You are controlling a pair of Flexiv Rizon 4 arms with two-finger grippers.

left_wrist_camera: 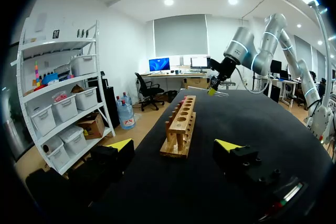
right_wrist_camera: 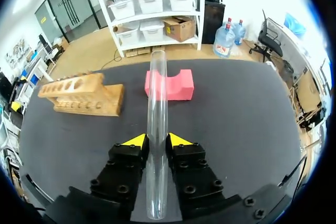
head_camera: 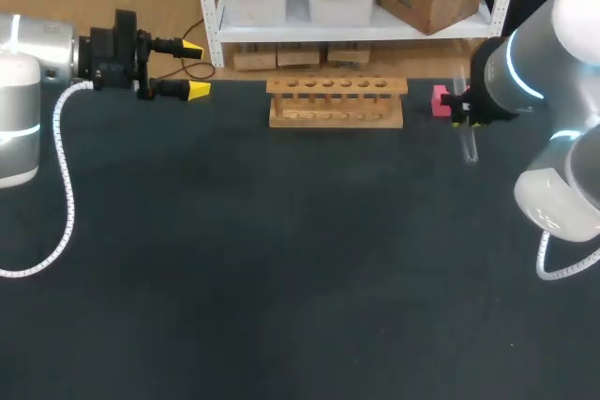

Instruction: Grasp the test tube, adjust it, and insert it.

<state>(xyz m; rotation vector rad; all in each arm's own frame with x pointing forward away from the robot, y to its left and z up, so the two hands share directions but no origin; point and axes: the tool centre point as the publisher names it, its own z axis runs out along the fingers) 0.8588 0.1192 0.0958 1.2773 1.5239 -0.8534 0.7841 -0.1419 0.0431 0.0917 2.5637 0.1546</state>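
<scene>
A clear glass test tube (right_wrist_camera: 157,124) lies between the yellow-tipped fingers of my right gripper (right_wrist_camera: 156,141), which is shut on it; the tube runs out ahead of the fingers. In the head view the tube (head_camera: 468,142) hangs below my right arm at the table's far right. The wooden rack (head_camera: 337,101) with a row of holes stands at the far middle of the table, also seen as the rack (right_wrist_camera: 82,94) and the rack (left_wrist_camera: 180,128). My left gripper (head_camera: 195,69) is open at the far left, above the table's edge, empty, its own view showing the left gripper (left_wrist_camera: 176,145).
A pink foam block (head_camera: 440,100) sits between the rack and my right arm, and shows ahead of the tube as the pink block (right_wrist_camera: 169,84). The black mat (head_camera: 281,259) covers the table.
</scene>
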